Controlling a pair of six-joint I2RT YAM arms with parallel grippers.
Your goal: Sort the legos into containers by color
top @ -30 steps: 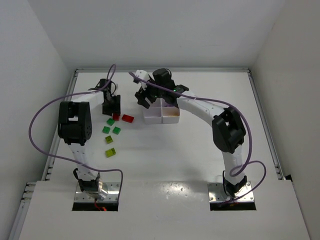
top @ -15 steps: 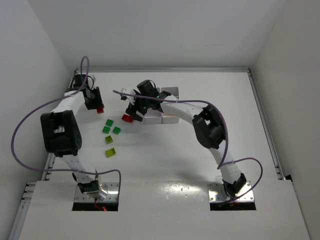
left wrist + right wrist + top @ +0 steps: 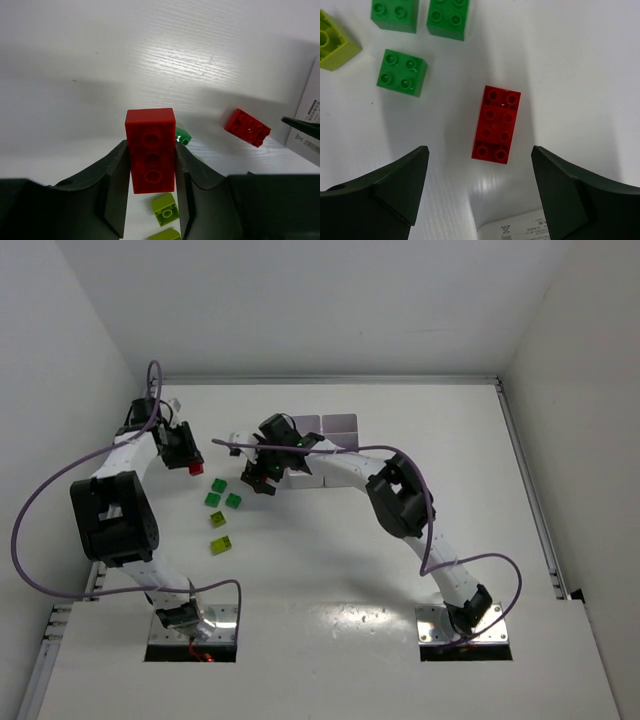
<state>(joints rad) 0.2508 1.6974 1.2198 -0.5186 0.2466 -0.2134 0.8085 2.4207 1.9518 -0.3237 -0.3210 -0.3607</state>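
We are watching the left gripper (image 3: 150,155) pinching a red brick (image 3: 150,131) by its long sides. The brick's hollow underside is facing the wrist camera, and it is being held above the desk (image 3: 100,60) at the far left. The right gripper (image 3: 478,152) is hanging with its jaws spread wide, holding nothing. A second red brick (image 3: 496,124) is lying studs-up on the desk between its fingers, touching neither.

Three green bricks (image 3: 402,72) are lying near that brick on the left arm's side. A lime brick (image 3: 332,42) is sitting past them, and another lime brick (image 3: 222,545) is lying nearer the arm bases.

The white tray (image 3: 341,424) is standing just behind the right gripper. The right arm (image 3: 395,502) is reaching across it and covering part of its front compartments, so we cannot fully tell what is lying in them. A printed label (image 3: 512,231) on the tray's wall is showing at the bottom edge of the right wrist view. A purple cable (image 3: 45,490) is looping out past the desk's left edge.
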